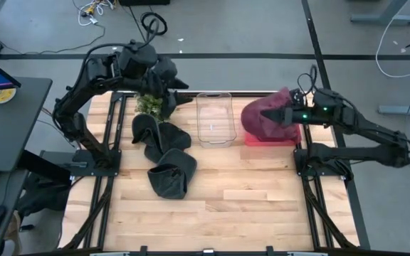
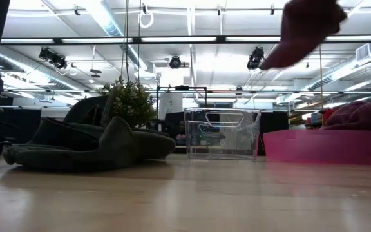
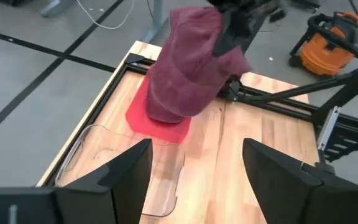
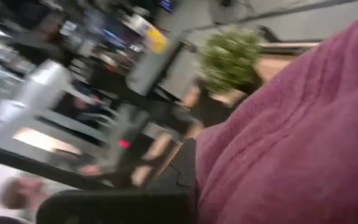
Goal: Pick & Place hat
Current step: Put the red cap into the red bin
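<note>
A maroon knitted hat (image 3: 188, 56) hangs in the air over the pink tray (image 1: 270, 141) at the table's far right, with my right gripper (image 1: 285, 114) shut on it. In the low view the lifted hat (image 2: 308, 29) is high up, and a second maroon mound (image 2: 359, 116) lies in the tray (image 2: 314, 147). It fills about a third of the right wrist view (image 4: 291, 137). My left gripper (image 3: 197, 180) stands open and empty at the far left, above the small plant (image 1: 151, 105). Two dark hats (image 1: 161, 135) (image 1: 171, 174) lie on the table. My right gripper pinches the maroon hat's upper part (image 3: 219, 46) between its two fingers, coming from the table's right side, slanting a little down. The hat hangs slack below the fingers, lifted above the tray; the cloth hides one of the fingertips.
A clear plastic container (image 1: 214, 117) stands at the far middle, between the plant and the pink tray. The dark hats lie left of the middle. Bare wooden tabletop (image 1: 248, 199) stretches across the near half. Metal frame rails (image 1: 312, 185) run along both sides.
</note>
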Motion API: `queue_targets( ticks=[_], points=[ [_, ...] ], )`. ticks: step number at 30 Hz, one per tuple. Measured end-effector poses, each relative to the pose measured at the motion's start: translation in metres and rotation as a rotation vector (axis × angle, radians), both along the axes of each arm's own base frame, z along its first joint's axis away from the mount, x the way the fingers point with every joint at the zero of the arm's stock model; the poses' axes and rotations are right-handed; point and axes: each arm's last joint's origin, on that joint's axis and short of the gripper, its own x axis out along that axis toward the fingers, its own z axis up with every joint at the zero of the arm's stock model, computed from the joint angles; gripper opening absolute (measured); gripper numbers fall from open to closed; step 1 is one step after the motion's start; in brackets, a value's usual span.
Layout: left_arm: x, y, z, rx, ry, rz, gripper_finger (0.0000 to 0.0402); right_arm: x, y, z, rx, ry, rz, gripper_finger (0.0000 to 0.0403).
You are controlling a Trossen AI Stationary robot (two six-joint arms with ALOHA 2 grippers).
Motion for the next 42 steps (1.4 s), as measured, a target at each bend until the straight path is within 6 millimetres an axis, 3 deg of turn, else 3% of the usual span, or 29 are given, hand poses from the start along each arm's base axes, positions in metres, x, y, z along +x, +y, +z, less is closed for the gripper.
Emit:
queue_targets(
  ticks=[8,19,42],
  points=[
    [0.004,-0.018,0.000,0.023,0.005,-0.031,0.0240,-0.005,-0.022,-0.028,-0.031,0.317,-0.076,0.0000],
    [0.007,-0.039,0.000,0.076,0.013,-0.027,0.0238,0.011,-0.058,-0.056,0.061,0.498,-0.035,0.0000],
    [0.007,-0.046,0.000,0.109,0.019,-0.051,0.0238,0.028,-0.075,-0.086,0.206,0.677,-0.006,0.0000]
  ],
)
